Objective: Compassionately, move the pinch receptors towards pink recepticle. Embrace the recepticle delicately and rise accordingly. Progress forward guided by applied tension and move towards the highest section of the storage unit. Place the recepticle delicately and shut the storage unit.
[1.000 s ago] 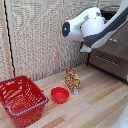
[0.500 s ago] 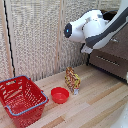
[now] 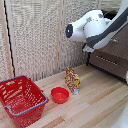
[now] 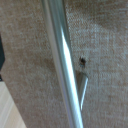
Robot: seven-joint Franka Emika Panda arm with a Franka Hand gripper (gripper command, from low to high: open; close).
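Note:
The white arm (image 3: 89, 29) reaches to the dark brown dresser (image 3: 114, 50) at the exterior view's right, level with its upper drawer. Its hand end sits against the dresser front, and the fingers do not show in either view. The wrist view is filled by a long silver bar handle (image 4: 64, 60) very close up, with one mounting post (image 4: 83, 85), on a brown drawer front (image 4: 102, 45). A lower drawer's silver handle (image 3: 105, 61) shows under the arm. The pink mug is out of view.
A red mesh basket (image 3: 21, 99) stands on the wooden floor at the exterior view's left. A shallow red bowl (image 3: 60, 94) lies beside a colourful packet (image 3: 73, 80). A woven beige wall (image 3: 35, 40) stands behind them.
The arm has hardly shifted by the dresser. The basket, bowl and packet have not moved.

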